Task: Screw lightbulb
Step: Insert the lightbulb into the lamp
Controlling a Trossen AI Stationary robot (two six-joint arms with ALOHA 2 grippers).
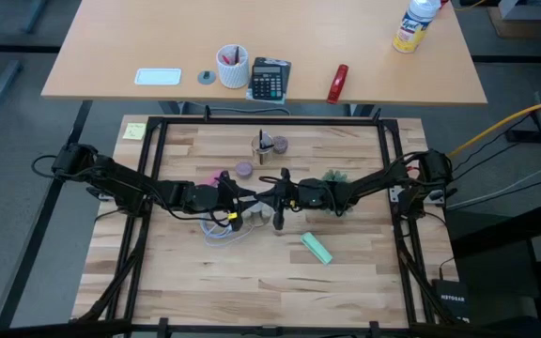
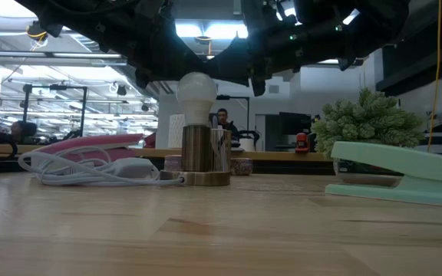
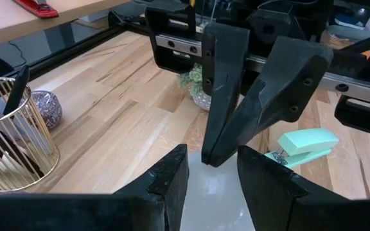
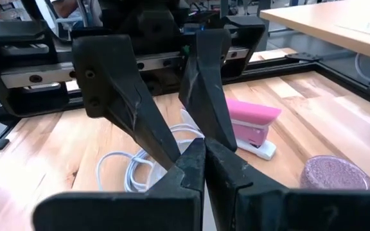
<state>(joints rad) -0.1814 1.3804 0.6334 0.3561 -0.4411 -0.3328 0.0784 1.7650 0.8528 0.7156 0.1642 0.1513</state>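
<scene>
The frosted-white lightbulb (image 2: 196,96) stands upright with its base in a brass socket (image 2: 204,153) on a round wooden disc at the table's middle. Both arms meet just above it. My left gripper (image 3: 212,183) is open, its fingers either side of the bulb's top, and the bulb's white dome (image 3: 211,206) shows between them. My right gripper (image 4: 204,163) is shut; its tips point down between the left fingers (image 3: 214,154), right over the bulb's top. In the low view the bulb's sides are bare. My left gripper comes slanting down from the table's left over the bulb's top; whether its fingers touch the bulb cannot be told. My right gripper's shut tips come slanting down from the table's right to the bulb's crown (image 2: 197,75); whether they touch it cannot be told.
A white cable (image 1: 216,228) and a pink stapler (image 4: 249,125) lie left of the socket. A mint-green stapler (image 1: 316,248) lies near right. A small plant (image 1: 334,176), a gold wire holder (image 3: 8,144) and two purple jars (image 1: 243,170) stand farther back.
</scene>
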